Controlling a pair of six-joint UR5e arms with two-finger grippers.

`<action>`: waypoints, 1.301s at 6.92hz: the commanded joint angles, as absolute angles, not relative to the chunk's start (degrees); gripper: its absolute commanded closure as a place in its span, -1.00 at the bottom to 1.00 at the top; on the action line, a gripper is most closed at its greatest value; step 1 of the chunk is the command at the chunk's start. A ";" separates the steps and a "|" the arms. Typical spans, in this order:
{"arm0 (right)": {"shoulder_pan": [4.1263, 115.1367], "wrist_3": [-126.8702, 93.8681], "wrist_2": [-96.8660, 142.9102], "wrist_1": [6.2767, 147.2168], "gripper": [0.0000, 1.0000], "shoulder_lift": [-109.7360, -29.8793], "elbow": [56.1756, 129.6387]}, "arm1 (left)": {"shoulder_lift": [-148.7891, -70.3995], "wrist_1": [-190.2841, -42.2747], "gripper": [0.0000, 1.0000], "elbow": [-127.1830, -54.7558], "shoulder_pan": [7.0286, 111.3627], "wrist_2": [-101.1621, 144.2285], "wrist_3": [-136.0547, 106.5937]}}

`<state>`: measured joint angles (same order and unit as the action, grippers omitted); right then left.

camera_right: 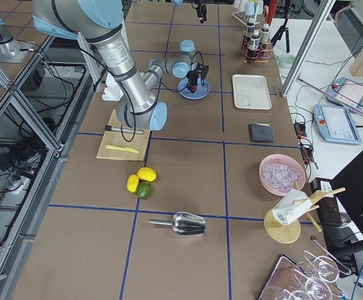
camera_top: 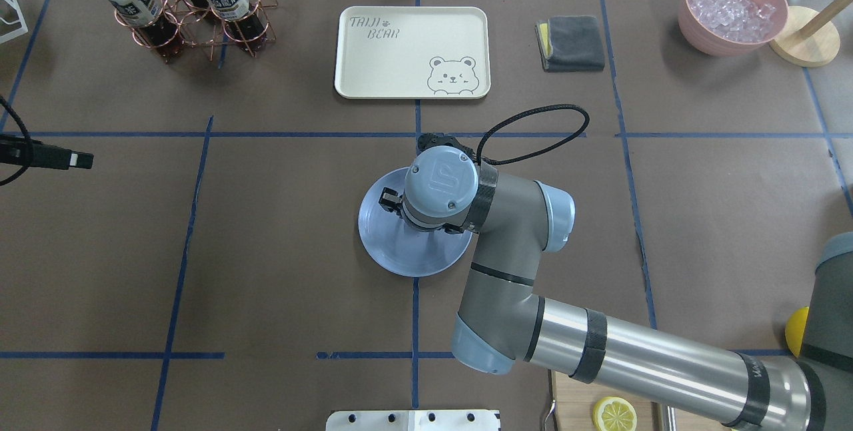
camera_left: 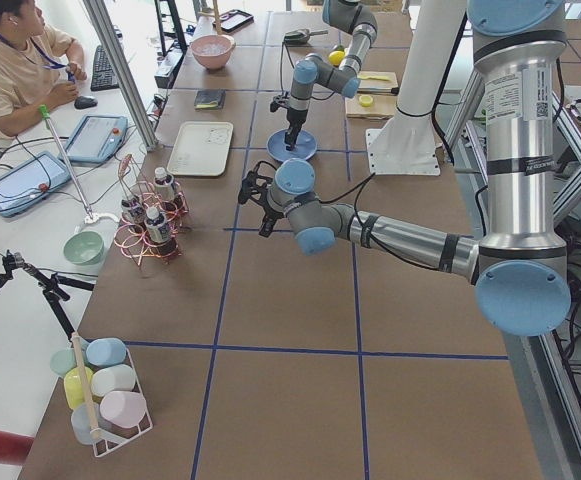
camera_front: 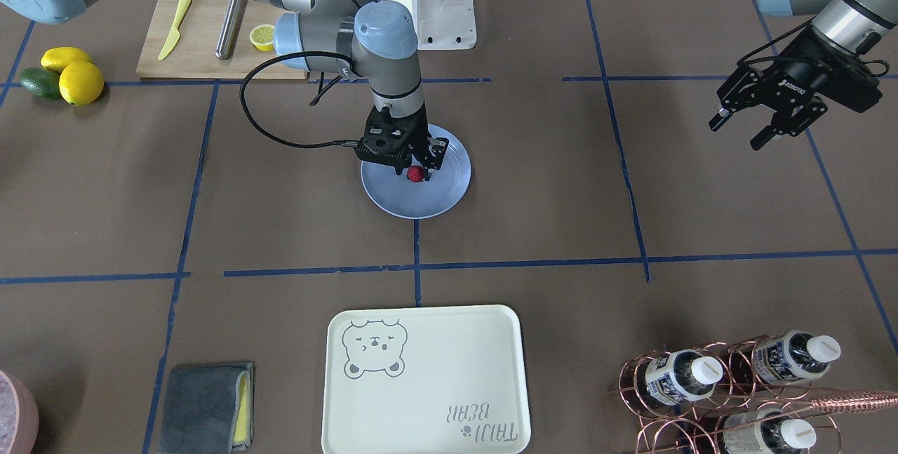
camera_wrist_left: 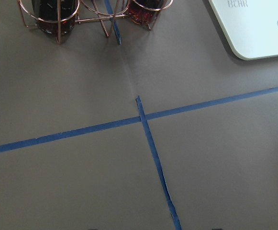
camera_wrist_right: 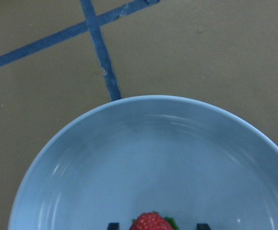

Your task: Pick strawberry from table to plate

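Note:
The strawberry [camera_front: 416, 173], small and dark red, lies on the light-blue plate [camera_front: 449, 194] near the middle of the brown table [camera_front: 533, 180]. My right gripper [camera_front: 422, 163] points straight down over it. In the right wrist view the strawberry [camera_wrist_right: 150, 223] sits on the plate [camera_wrist_right: 153, 143] between two fingertips that stand apart from it on both sides, so this gripper is open. From overhead the right wrist hides the berry, and only the plate [camera_top: 386, 244] shows. My left gripper [camera_front: 740, 132] hangs open and empty, far off to the side above bare table.
A cutting board [camera_front: 203, 54] holds a yellow knife, a metal rod and a lemon half. Lemons and an avocado [camera_front: 63, 75] lie beside it. A cream bear tray [camera_front: 424, 380], a grey cloth [camera_front: 203, 405] and a copper bottle rack [camera_front: 729, 384] line the far side. A person [camera_left: 20, 60] sits beyond.

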<state>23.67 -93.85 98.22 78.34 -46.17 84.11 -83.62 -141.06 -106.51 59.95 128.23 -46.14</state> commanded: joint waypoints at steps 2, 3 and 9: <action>23.73 -93.60 98.44 79.37 -1.00 -45.79 85.51 | -83.41 -141.06 -0.68 -106.52 60.03 128.23 -46.14; 24.77 -93.60 99.05 80.76 -1.00 -46.75 89.78 | -83.23 -141.06 -0.68 -106.61 60.03 128.23 -46.14; 45.11 -59.87 115.19 82.89 -1.00 -85.90 121.90 | -80.95 -140.45 -0.66 -100.92 71.85 135.58 -25.20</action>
